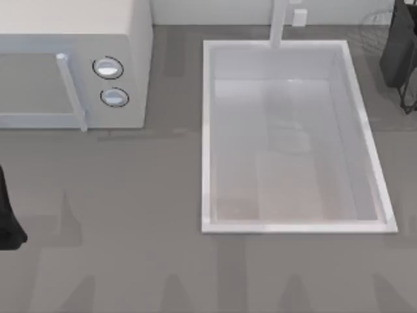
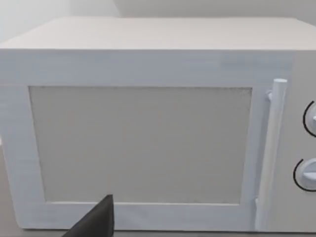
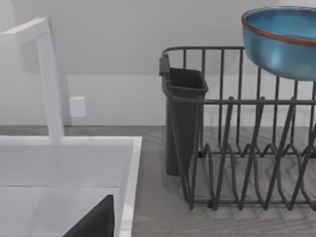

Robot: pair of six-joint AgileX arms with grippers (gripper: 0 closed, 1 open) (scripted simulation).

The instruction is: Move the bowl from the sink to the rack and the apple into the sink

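The blue bowl (image 3: 284, 44) with its reddish rim sits high over the dark wire rack (image 3: 237, 148), at the level of the rack's top bars; I cannot tell what bears it. The rack (image 1: 405, 78) stands at the table's far right edge, beside the white sink (image 1: 207, 130), whose basin holds nothing. A dark part of my right gripper (image 3: 94, 224) hangs over the sink's rim (image 3: 131, 163), well apart from the bowl. My left gripper (image 2: 96, 222) faces the microwave, and its arm (image 1: 8, 218) is at the table's left edge. The apple is out of view.
A white microwave (image 1: 71, 65) with two round knobs stands at the back left; its door (image 2: 148, 133) is closed. The white tap post (image 1: 279, 23) rises at the sink's back rim. A dark cutlery holder (image 3: 182, 118) hangs on the rack's sink-side end.
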